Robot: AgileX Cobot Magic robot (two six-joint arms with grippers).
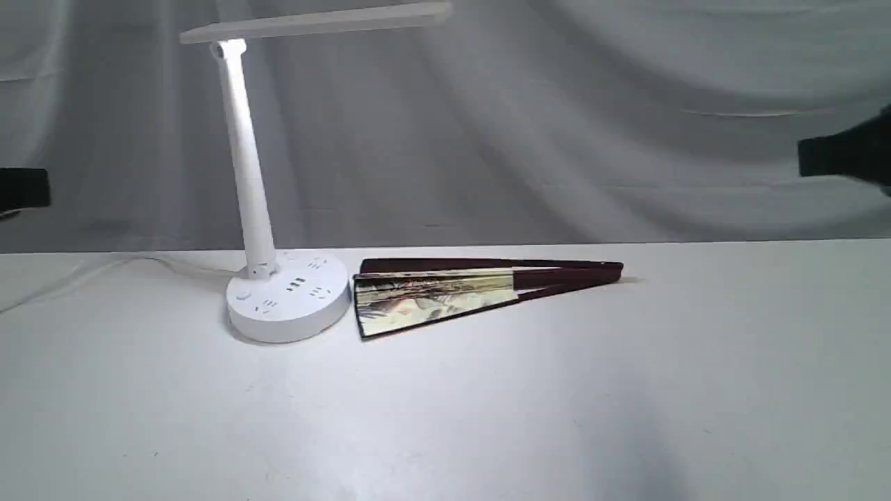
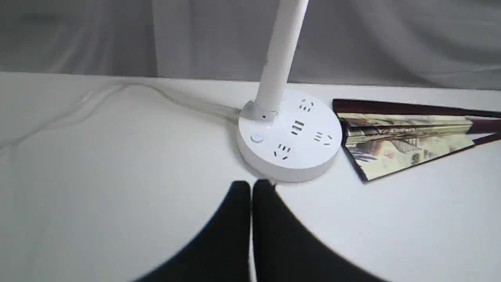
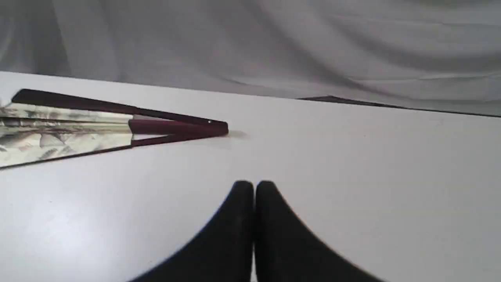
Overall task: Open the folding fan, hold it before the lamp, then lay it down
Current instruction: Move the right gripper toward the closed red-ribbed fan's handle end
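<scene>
The folding fan lies flat on the white table, spread only a little, its maroon ribs meeting at a pivot on the right and its painted leaf end beside the lamp base. The white lamp stands left of it, stem upright, bar head overhead. The left wrist view shows both the fan and the lamp. My left gripper is shut and empty, short of the lamp base. My right gripper is shut and empty, apart from the fan's pivot end.
A thin white cable runs from the lamp base toward the table's left edge. Grey cloth hangs behind the table. Dark arm parts show at the left edge and right edge of the exterior view, above the table.
</scene>
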